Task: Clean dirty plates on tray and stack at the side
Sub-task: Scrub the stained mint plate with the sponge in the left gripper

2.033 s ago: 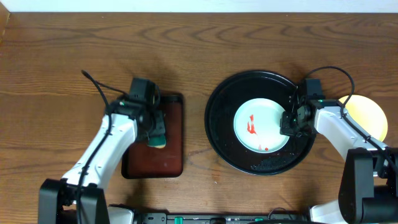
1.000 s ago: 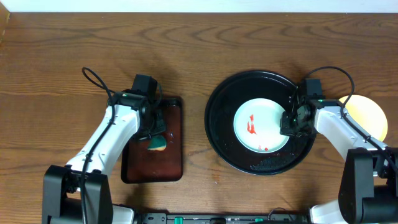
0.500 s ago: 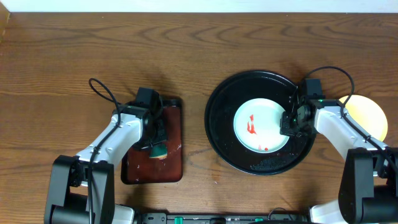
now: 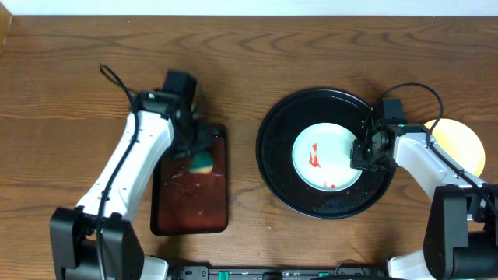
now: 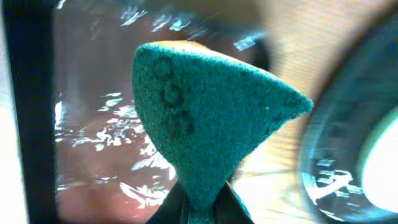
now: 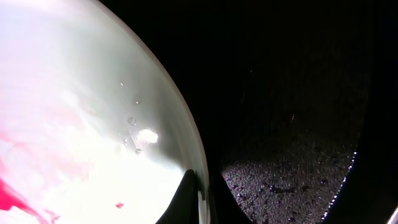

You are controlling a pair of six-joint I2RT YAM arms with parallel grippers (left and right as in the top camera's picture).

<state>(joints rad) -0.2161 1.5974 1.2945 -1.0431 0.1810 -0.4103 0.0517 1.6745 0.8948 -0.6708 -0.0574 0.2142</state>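
Note:
A pale blue-white plate (image 4: 324, 156) with red sauce smears lies in the black tray (image 4: 274, 148). My right gripper (image 4: 362, 154) is shut on the plate's right rim; the rim sits between the fingers in the right wrist view (image 6: 200, 198). A pale yellow plate (image 4: 459, 145) lies on the table right of the tray, partly hidden by the right arm. My left gripper (image 4: 196, 152) is shut on a green sponge (image 4: 202, 162) and holds it over the red-brown tray (image 4: 191, 204). The sponge fills the left wrist view (image 5: 205, 118). The third plate is out of view.
The red-brown tray has wet streaks on it (image 5: 106, 162). The black tray's rim shows at the right of the left wrist view (image 5: 348, 149). Wet specks lie on the black tray's near floor (image 4: 334, 204).
My left gripper has lifted and moved toward the far end of the red-brown tray with the sponge. The right gripper and the plate have not moved.

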